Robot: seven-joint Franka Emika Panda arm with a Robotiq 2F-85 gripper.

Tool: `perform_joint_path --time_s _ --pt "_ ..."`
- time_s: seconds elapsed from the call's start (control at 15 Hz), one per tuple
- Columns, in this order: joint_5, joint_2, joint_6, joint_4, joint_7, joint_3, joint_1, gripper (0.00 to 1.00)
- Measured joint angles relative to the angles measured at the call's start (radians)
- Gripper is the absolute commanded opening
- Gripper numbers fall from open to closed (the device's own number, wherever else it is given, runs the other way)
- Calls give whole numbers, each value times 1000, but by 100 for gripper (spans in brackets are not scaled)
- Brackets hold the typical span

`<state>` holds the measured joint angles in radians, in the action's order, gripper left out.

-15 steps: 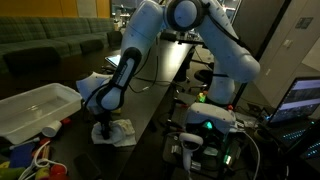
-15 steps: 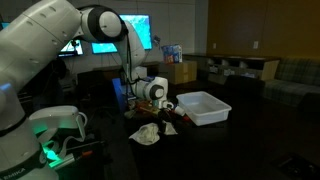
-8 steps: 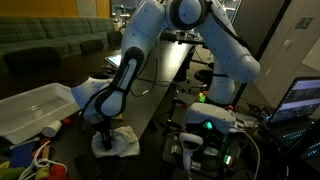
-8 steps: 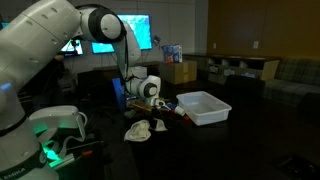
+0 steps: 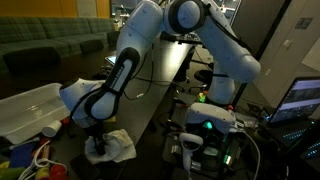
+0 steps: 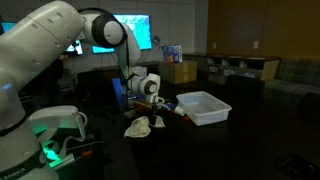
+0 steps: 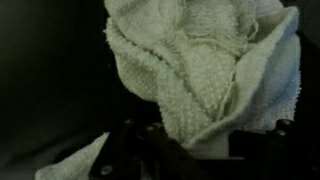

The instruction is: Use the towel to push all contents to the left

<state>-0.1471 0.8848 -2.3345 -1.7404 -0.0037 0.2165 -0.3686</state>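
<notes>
The gripper (image 7: 198,148) is clamped shut on the white towel (image 7: 205,70), which lies bunched on the dark table (image 5: 145,118) near the colourful toys (image 5: 30,160), with the white plastic bin (image 5: 35,108) behind them.

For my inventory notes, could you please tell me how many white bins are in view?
1. The white bin shows in both exterior views, a little apart from the towel. Others may be hidden from these cameras.
</notes>
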Motion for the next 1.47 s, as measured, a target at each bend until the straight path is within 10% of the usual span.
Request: perform_joint_path --time_s 1.47 --pt "146 179 120 384 -1 79 -74 1"
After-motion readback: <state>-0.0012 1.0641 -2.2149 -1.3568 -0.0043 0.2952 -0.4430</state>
